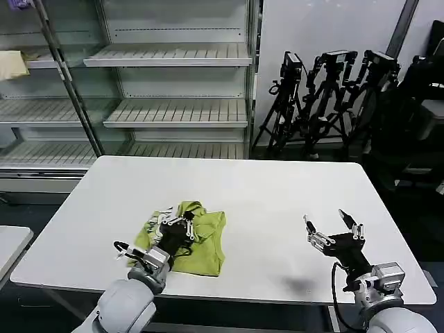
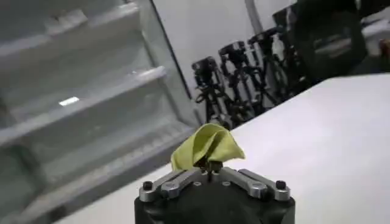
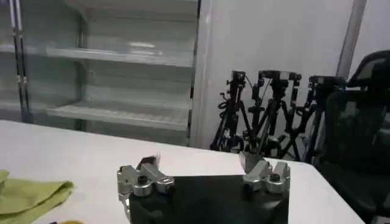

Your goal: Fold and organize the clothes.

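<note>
Left gripper (image 1: pixel 182 223) is held well above the near-left part of the white surface (image 1: pixel 277 201), its fingers closed together on a bunched fold of the lime yellow-green shirt (image 1: pixel 205 239). In the left wrist view the left gripper (image 2: pixel 211 169) has its two linkage arms drawn in to the middle, and a peaked tuft of shirt (image 2: pixel 207 145) stands up right at the pinch point, lifted off the surface. The rest of the shirt lies crumpled and partly folded on the surface around and under this gripper, spreading mostly to the gripper's right, with one edge hanging toward the near side of the surface. A pale print or label shows just beside the gripper fingers on its left; too small to read.

Well apart to the right, the right gripper (image 1: pixel 333 225) hovers above bare surface near the near-right side, fingers spread wide, nothing between them. In the right wrist view the right gripper (image 3: pixel 198 161) shows both fingers set far apart, and a corner of the shirt (image 3: pixel 30 195) lies flat on the surface far off to that gripper's left side.

Behind the surface, beyond both grippers: empty white shelves (image 1: pixel 173 55) on the left, a cluster of black tripods (image 1: pixel 326 97) on the right.
</note>
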Action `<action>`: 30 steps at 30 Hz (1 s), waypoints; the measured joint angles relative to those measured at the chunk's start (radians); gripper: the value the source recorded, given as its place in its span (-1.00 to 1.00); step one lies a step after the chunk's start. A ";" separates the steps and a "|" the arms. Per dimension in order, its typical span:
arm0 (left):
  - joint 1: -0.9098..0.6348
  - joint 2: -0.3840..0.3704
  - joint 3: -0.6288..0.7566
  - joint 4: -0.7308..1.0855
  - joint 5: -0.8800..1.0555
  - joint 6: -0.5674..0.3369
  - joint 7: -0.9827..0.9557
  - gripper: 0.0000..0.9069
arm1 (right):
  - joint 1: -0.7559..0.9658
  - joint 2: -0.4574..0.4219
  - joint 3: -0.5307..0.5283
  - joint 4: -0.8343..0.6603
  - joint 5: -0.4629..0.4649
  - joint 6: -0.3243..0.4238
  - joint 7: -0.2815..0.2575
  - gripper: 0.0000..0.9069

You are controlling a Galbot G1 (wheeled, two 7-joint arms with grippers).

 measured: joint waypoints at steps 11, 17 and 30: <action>-0.069 -0.013 0.051 0.029 -0.210 0.041 -0.027 -0.98 | -0.004 -0.002 0.000 0.004 -0.005 -0.002 0.001 1.00; -0.117 -0.030 0.072 0.057 -0.290 0.050 -0.050 0.60 | 0.003 -0.007 -0.003 -0.004 -0.005 -0.002 0.000 1.00; -0.152 -0.059 0.078 0.102 -0.364 0.035 -0.057 1.00 | 0.028 -0.004 -0.022 -0.028 -0.004 0.003 -0.007 1.00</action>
